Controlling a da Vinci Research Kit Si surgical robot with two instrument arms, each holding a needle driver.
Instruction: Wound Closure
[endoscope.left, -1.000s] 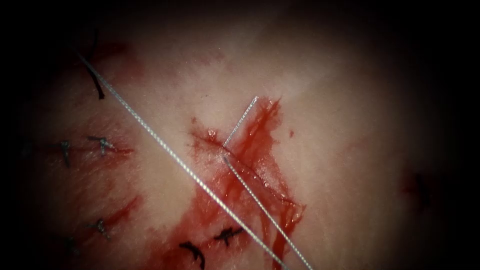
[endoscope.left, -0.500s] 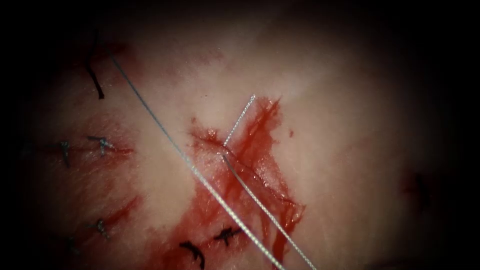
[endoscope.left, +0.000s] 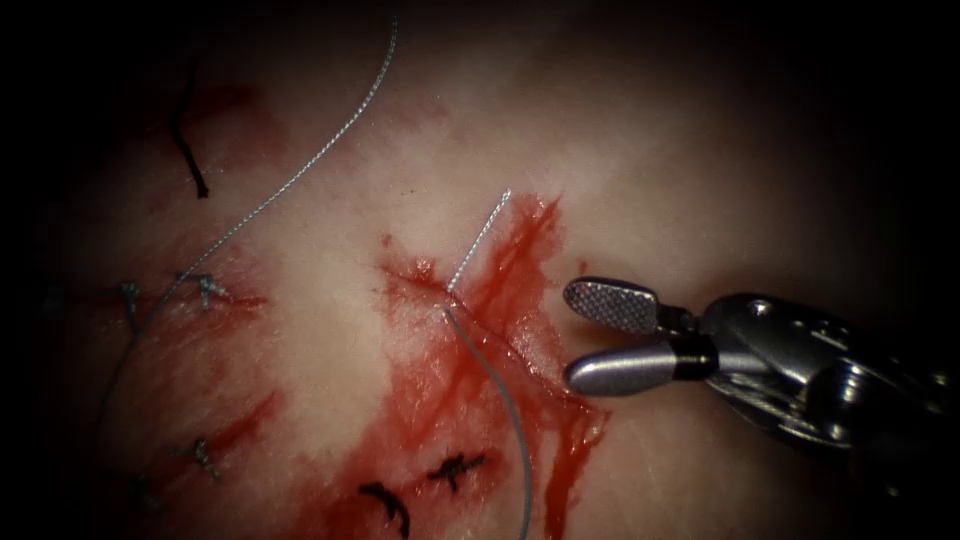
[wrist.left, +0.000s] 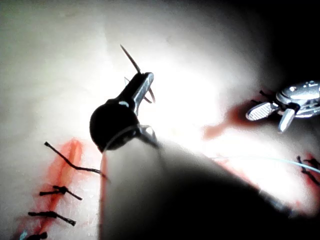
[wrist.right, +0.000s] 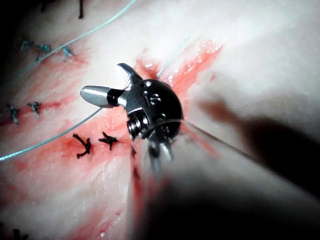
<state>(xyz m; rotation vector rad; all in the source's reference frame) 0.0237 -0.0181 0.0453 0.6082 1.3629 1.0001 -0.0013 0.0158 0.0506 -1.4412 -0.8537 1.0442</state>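
Note:
The tissue (endoscope.left: 330, 340) has a red cut (endoscope.left: 520, 270) at its middle. Thread (endoscope.left: 478, 243) comes out of the cut's left lip as a short end. A second strand curves down from the same spot, and a long slack strand (endoscope.left: 300, 180) loops over the left side. My right tool (endoscope.left: 570, 335) hovers just right of the cut with its jaws open and nothing between them; the right wrist view shows those open jaws (wrist.right: 107, 80) too. In the left wrist view my left tool (wrist.left: 146, 80) is shut on the thin curved needle (wrist.left: 130, 57), which it holds above the tissue.
Dark finished stitches (endoscope.left: 455, 468) lie below the cut, and more (endoscope.left: 205, 290) sit on the left. A cut thread end (endoscope.left: 190, 160) lies at the upper left. Red fluid (endoscope.left: 440, 400) spreads around and below the cut.
Both taut thread strands have gone slack; the long one has swung up and to the left. My right tool has come in from the right with its jaws open.

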